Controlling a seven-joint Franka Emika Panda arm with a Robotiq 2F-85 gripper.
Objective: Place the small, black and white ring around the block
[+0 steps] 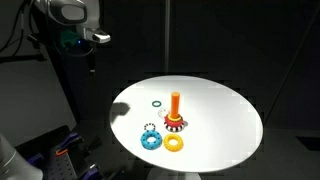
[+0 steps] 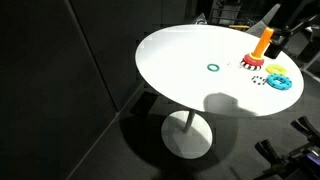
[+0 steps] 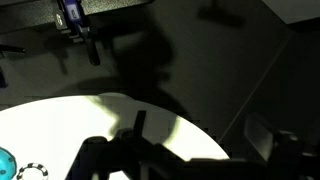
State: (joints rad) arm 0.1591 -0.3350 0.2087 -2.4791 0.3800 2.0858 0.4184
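Observation:
The small black and white ring (image 1: 150,127) lies on the white round table (image 1: 215,110), just behind the blue ring (image 1: 151,140). It also shows in the other exterior view (image 2: 258,79) and at the bottom left of the wrist view (image 3: 32,172). The block, an upright orange post (image 1: 175,104), stands mid-table with a red ring (image 1: 176,124) at its base; it also shows in the other exterior view (image 2: 263,42). My gripper (image 1: 94,38) hangs high above and beyond the table's edge, far from the rings. In the wrist view its dark fingers (image 3: 195,165) stand apart and hold nothing.
A yellow ring (image 1: 175,143) lies beside the blue one near the table's front edge. A thin green ring (image 1: 157,102) lies alone further back, and shows in the other exterior view too (image 2: 213,68). The surroundings are dark, with equipment below the table.

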